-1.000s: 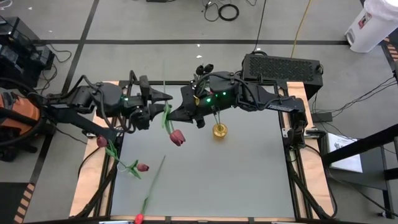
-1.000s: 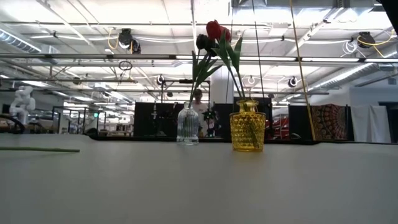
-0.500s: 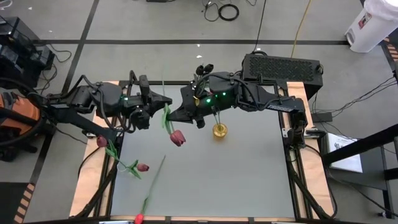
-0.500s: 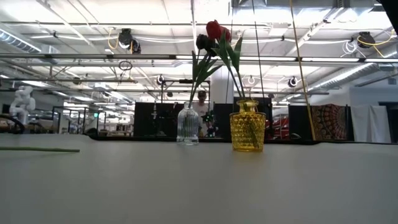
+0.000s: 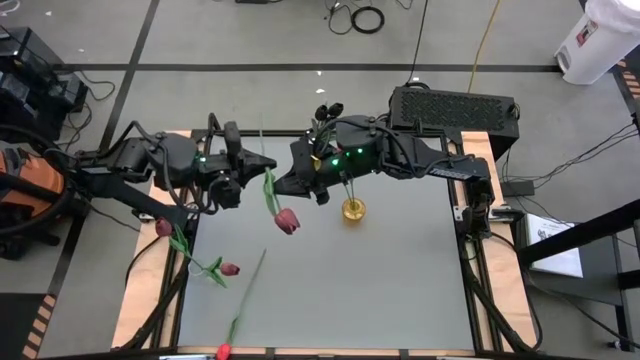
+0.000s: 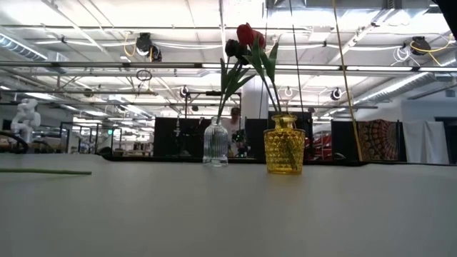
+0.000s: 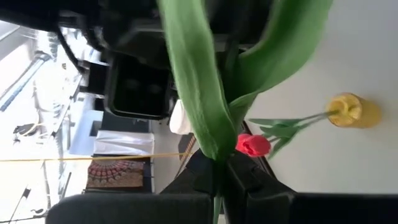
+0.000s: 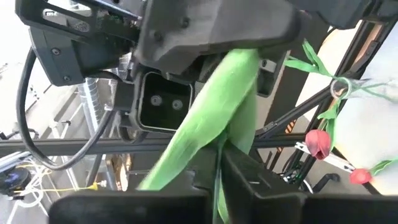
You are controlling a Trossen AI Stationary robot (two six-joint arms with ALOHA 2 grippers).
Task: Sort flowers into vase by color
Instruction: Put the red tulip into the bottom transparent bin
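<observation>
One tulip [image 5: 285, 219] hangs above the bench, dark red head down, its green stem and leaves pinched between the left hand [image 5: 262, 170] and the right hand [image 5: 283, 182]. One red flower stands in the yellow vase [image 6: 283, 145], near-black ones in the clear vase beside it. Three more are near the bench's left edge: a pink head [image 5: 164, 228] and a maroon head [image 5: 229, 269] in another clear vase, and a red one [image 5: 222, 351] lying flat at the front edge.

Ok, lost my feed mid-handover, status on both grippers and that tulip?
Left gripper and right gripper both shut on the tulip's stem, above the table. Red head hangs down. Yellow vase close by, nothing in the way.
</observation>
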